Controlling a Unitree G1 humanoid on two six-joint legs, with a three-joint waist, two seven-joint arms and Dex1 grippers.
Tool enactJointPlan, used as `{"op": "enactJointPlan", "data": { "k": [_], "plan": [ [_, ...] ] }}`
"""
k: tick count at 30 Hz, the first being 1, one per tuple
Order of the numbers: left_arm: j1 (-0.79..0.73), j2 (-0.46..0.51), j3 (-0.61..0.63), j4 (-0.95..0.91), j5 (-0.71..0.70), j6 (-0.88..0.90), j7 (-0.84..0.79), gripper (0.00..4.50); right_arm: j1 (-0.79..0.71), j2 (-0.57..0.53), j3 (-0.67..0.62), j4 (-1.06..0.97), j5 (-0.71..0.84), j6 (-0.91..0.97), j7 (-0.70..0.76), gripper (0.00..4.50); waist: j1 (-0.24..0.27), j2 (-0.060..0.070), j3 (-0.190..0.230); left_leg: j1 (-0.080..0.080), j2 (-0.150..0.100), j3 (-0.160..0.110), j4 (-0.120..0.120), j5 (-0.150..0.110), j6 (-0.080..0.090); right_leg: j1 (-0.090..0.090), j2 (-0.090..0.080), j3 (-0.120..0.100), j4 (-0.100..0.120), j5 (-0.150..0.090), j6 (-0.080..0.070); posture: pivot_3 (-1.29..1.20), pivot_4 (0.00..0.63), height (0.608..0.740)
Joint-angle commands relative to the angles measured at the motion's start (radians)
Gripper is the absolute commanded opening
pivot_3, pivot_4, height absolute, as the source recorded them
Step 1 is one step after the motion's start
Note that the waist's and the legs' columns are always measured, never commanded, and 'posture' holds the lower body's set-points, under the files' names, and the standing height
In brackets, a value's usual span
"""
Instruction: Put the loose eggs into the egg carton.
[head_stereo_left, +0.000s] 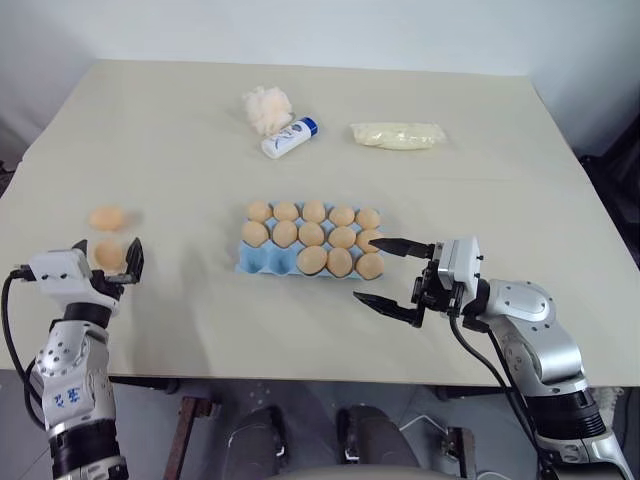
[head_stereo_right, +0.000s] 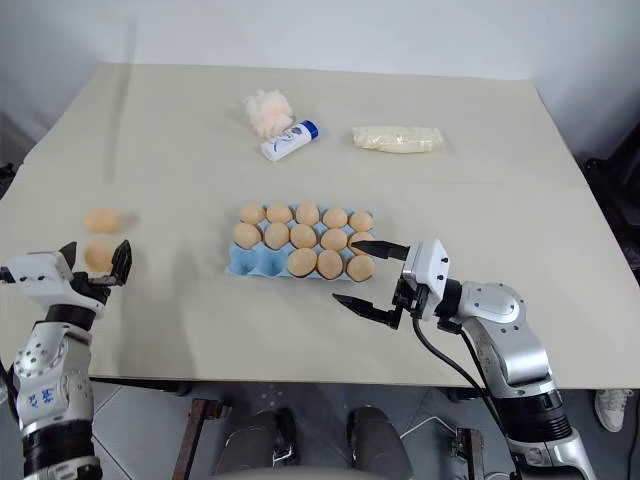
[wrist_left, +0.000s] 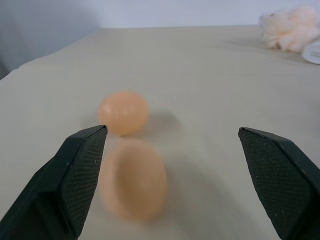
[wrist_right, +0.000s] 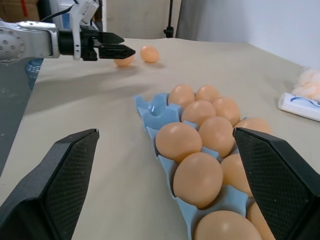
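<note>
Two loose eggs lie near the table's left edge. The farther egg (head_stereo_left: 106, 217) sits free. The nearer egg (head_stereo_left: 107, 257) lies between the fingers of my left gripper (head_stereo_left: 108, 250), which is open; in the left wrist view this egg (wrist_left: 132, 180) is close to one finger and apart from the other. The light blue egg carton (head_stereo_left: 262, 262) stands mid-table with several eggs in it and bare cups at its near left corner. My right gripper (head_stereo_left: 368, 270) hangs open and empty by the carton's near right corner, pointing left.
At the back of the table lie a fluffy white-peach puff (head_stereo_left: 266, 108), a white tube with a blue cap (head_stereo_left: 289, 138) and a pale yellow packet (head_stereo_left: 397, 135). The table's front edge runs just below both grippers.
</note>
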Motion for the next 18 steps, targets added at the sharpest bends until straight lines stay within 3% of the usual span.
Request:
{"op": "enactJointPlan", "data": {
  "k": [1,5,18],
  "plan": [
    [-0.084,0.027,-0.038,0.090,0.040,-0.014,0.016,4.47,0.012,-0.001,-0.013,-0.036,0.005,-0.012,-0.011,4.50,0.003,0.000,0.000,0.000,0.000,0.000,0.000,0.000,0.000,0.000,0.000,0.000,0.001,0.000,0.000,0.00,0.150,0.740],
    [-0.139,0.023,-0.044,0.145,0.059,-0.004,0.067,4.47,0.023,-0.005,-0.025,-0.047,0.001,-0.013,-0.032,4.50,0.006,0.000,0.000,0.000,0.000,0.000,0.000,0.001,-0.001,-0.001,0.001,0.000,0.001,0.000,0.000,0.00,0.150,0.740],
    [-0.087,0.020,0.011,0.096,0.031,0.035,0.151,4.47,0.056,-0.009,-0.027,-0.067,0.001,-0.015,-0.061,4.50,0.004,-0.001,0.000,0.001,0.000,0.001,0.001,0.002,-0.001,-0.001,0.001,0.001,0.003,0.000,0.001,0.00,0.150,0.740]
  ]
}}
